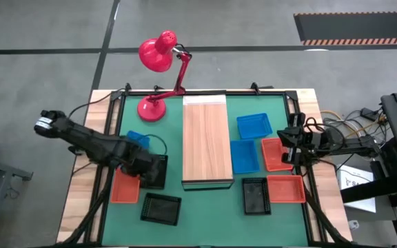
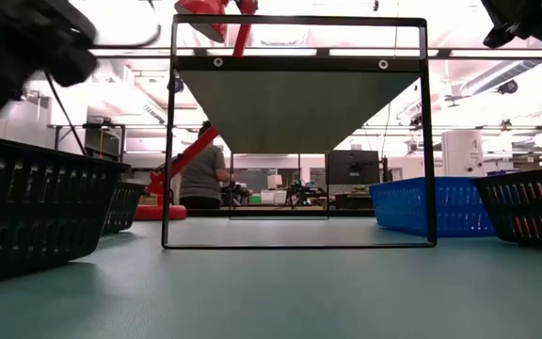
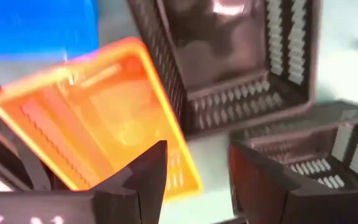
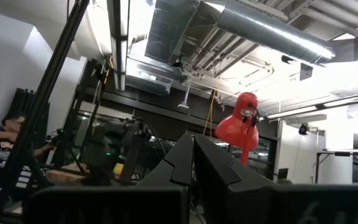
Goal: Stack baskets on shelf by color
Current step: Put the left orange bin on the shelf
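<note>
Closest to the lens, in the left wrist view, your left claw [image 3: 194, 177] is hanging with its fingers partly open and holding nothing. It is looking down on an orange basket [image 3: 95, 118] and two black baskets [image 3: 229, 56], one of them just beside a fingertip.

From above, you are working at the left side of the desk [image 1: 74, 207]. The left claw [image 1: 147, 169] is hovering over a black basket [image 1: 156, 171], with the orange basket [image 1: 124, 188] touching it on the left, a blue basket [image 1: 138, 140] half hidden behind the arm, and one more black basket [image 1: 160, 209] lying apart nearer the front edge.

I judge you are choosing a basket to grasp. To do it well, bring one finger inside a short wall and one outside, close on that wall only, and lift straight up, so the neighbour is not dragged along.

In the middle, the shelf [image 1: 206, 141] is lying with its long axis running from the red lamp [image 1: 158, 52] toward the front edge, and no basket is on it yet.

On the right, two blue baskets [image 1: 254, 125], two orange baskets [image 1: 276, 153] and a black one [image 1: 255, 195] are waiting beside the shelf. Your right claw [image 1: 293, 145] is resting at the right edge, fingers pressed together and empty.
</note>
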`<state>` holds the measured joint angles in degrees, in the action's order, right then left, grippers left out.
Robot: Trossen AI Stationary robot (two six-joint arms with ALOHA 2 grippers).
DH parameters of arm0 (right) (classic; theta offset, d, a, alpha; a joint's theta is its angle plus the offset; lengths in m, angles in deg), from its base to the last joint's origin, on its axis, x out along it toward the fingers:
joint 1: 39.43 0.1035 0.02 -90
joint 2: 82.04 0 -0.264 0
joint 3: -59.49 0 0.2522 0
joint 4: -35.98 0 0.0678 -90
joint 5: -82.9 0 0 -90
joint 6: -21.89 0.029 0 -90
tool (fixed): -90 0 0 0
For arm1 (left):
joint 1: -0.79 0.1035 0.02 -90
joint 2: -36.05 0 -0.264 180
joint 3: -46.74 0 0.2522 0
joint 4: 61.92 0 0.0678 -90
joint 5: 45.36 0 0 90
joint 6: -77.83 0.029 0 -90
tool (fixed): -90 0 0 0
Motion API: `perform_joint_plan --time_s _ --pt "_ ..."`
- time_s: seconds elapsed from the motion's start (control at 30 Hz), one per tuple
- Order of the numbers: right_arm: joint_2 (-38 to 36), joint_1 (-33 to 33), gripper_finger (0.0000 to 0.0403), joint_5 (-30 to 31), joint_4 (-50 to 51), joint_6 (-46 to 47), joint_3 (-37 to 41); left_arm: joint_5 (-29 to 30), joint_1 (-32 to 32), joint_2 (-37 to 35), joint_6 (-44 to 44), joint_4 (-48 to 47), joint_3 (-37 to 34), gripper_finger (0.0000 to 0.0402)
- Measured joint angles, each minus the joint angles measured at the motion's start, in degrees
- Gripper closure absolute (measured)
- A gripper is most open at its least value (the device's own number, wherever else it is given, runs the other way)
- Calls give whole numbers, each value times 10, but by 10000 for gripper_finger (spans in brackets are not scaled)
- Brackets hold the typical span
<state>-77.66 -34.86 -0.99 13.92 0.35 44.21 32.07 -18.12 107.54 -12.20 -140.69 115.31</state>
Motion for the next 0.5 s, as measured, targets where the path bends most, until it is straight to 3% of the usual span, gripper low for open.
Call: perform_joint_plan --time_s 0.23,0.37,0.5 --pt "2 0 394 0 2 1 0 -20 -124 16 -181 80 -7 245" --pt "2 0 394 0 3 1 0 -21 -155 38 -235 79 -8 245" --pt "2 0 394 0 3 0 0 -20 -160 64 -236 79 -10 245"
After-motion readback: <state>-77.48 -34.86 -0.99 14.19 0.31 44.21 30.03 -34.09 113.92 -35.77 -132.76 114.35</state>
